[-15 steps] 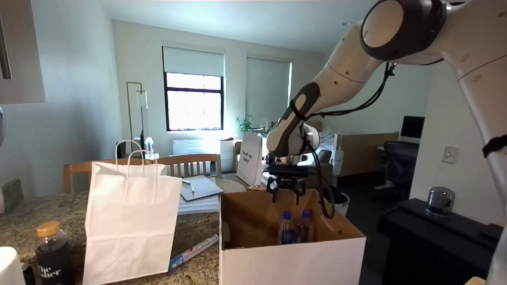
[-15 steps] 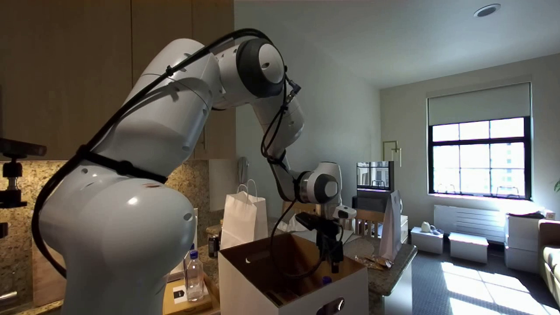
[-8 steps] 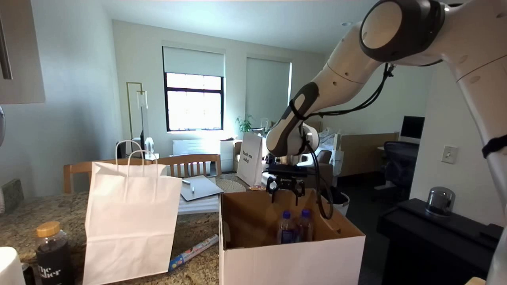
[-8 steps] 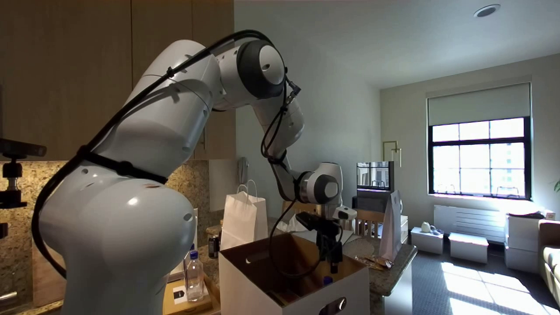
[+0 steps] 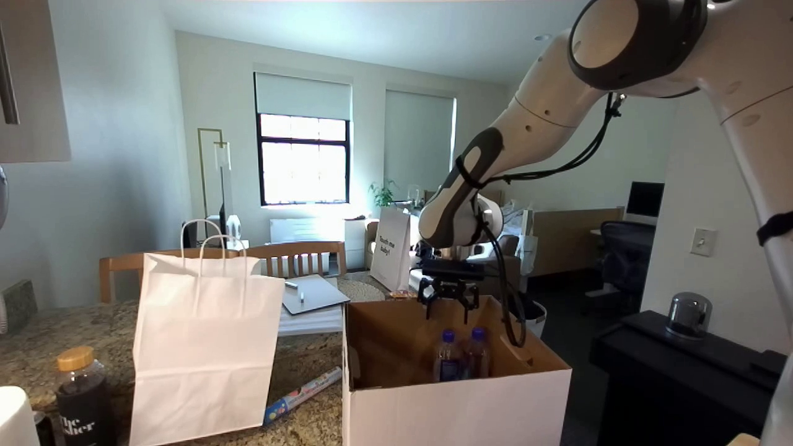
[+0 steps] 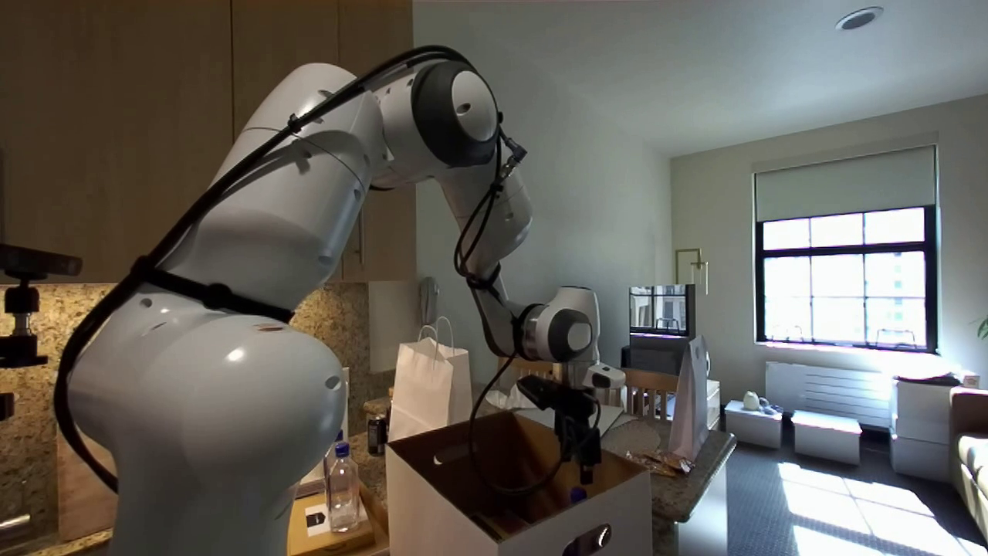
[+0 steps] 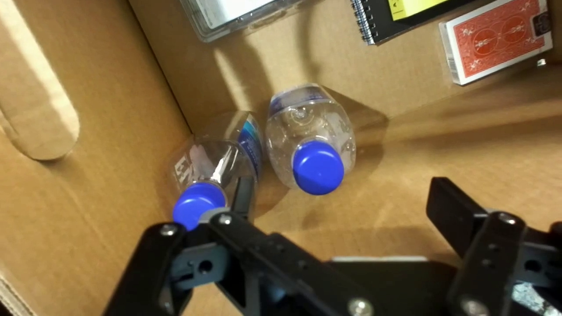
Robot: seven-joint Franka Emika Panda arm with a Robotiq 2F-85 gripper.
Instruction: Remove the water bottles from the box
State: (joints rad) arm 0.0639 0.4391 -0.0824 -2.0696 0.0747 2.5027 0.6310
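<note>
Inside the large open cardboard box (image 5: 455,412), white outside and brown within, two small clear plastic water bottles (image 5: 448,362) with bluish labels (image 7: 250,142) and round blue screw caps (image 7: 318,167) stand upright: the corner bottle (image 7: 215,166) near a side wall (image 7: 123,114), the outer bottle (image 7: 309,129) just beside it, though whether they touch is unclear. Above them, at the mouth of the box, hangs the black two-fingered hand (image 5: 447,317), its fingers (image 7: 243,197) spread well apart and nothing between them.

The coming move, presumably a reach for one bottle, turns on how that gap sits over the caps. Both bottles' long axes run upright, roughly along the line in which the fingers point, so a grasp from above seems natural. In the wrist view the outer bottle's cap shows at the gap's upper edge, closer to the finger at the left of that view; the corner bottle's cap is partly hidden behind that same finger. Both bottles thus lie below the hand and toward one side of its gap; it will probably need to shift before sinking, or that finger could land on a cap.
</note>
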